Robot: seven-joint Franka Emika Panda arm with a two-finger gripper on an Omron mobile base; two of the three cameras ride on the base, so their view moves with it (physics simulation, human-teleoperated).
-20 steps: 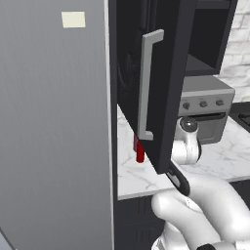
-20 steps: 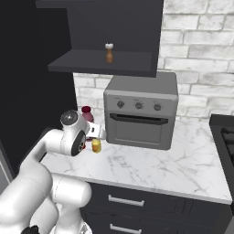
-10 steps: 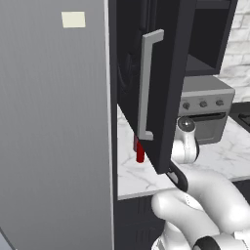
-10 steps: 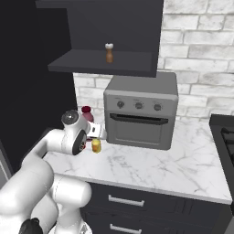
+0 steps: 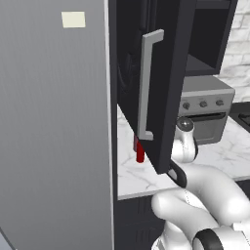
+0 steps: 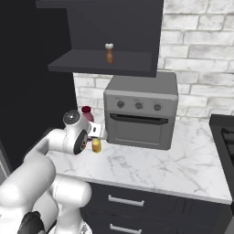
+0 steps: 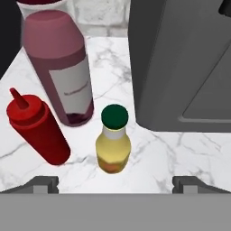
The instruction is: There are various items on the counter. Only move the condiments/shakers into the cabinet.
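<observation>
On the white marble counter (image 7: pixel 189 149), veined with faint grey, three bottles stand close together just left of a boxy grey toaster oven (image 7: pixel 180 63). Nearest the hand is a small rounded bottle of yellow liquid (image 7: pixel 113 149) with a dark green cap; it stands upright ahead of the two dark finger tips (image 7: pixel 43 184), which sit wide apart at the bottom of the hand view with nothing between them. The gripper (image 7: pixel 115 185) is fully open and holds nothing. To the left of the yellow bottle stands a glossy red squeeze bottle (image 7: pixel 38 133) with a pointed nozzle, the condiment of the task, resting on the marble and apart from the fingers. Behind these two rises a taller, smooth, dark pink bottle (image 7: pixel 61 67) with a pale label. In the right base view the white arm reaches toward the yellow bottle (image 6: pixel 96 146) in front of the oven (image 6: pixel 139 112), which has three knobs and a long bar handle, and a small brown shaker with a white top (image 6: pixel 109 53) stands on the flat dark shelf of the open black cabinet (image 6: pixel 114 64) above. In the left base view the cabinet door (image 5: pixel 161 83), matte black with a long grey bar handle (image 5: pixel 145 85), hangs open, and the red bottle (image 5: pixel 139 151) peeks out below its lower edge.
</observation>
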